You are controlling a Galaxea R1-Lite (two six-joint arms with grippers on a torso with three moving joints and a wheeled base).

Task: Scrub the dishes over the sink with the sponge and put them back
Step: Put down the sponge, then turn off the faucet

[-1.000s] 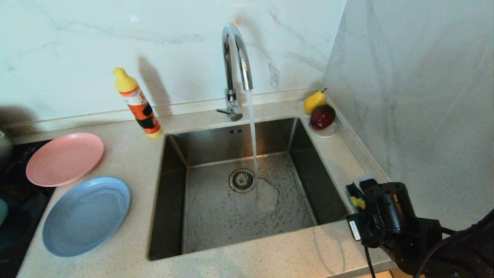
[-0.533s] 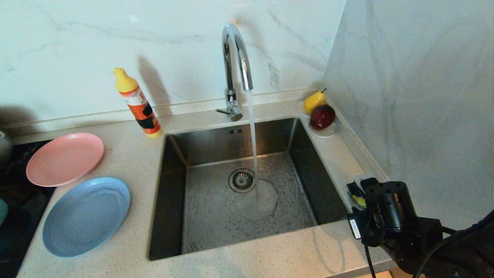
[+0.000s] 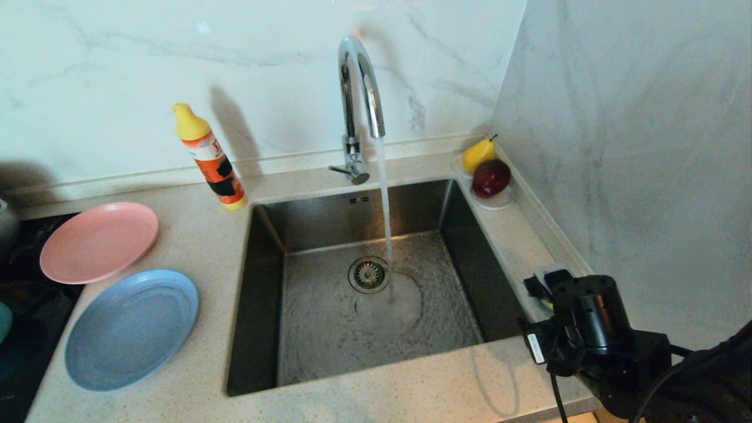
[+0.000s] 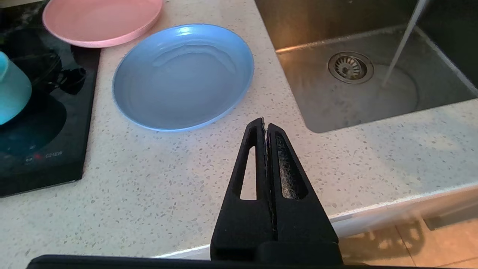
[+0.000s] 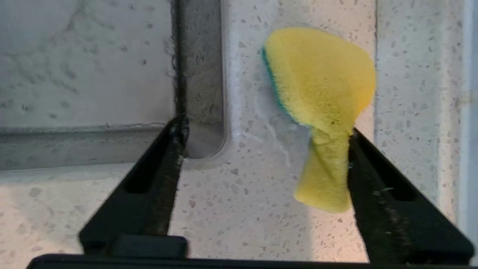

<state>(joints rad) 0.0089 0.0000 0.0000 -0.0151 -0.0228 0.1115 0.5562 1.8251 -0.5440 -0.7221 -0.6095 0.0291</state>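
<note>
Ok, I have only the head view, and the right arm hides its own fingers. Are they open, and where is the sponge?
Observer: The right gripper is open; the sponge touches one finger only, not clamped.
Operator: And the left gripper? I do not see it.
Observer: The left gripper is shut and empty, over the counter near the blue plate.
Operator: Is the bowl there?
Observer: Yes, the teal bowl sits on the black cooktop.

You get bright, even light; the bottle and tap throw soft shadows up the wall. Glare streaks the blue plate. The sponge looks blurred.
</note>
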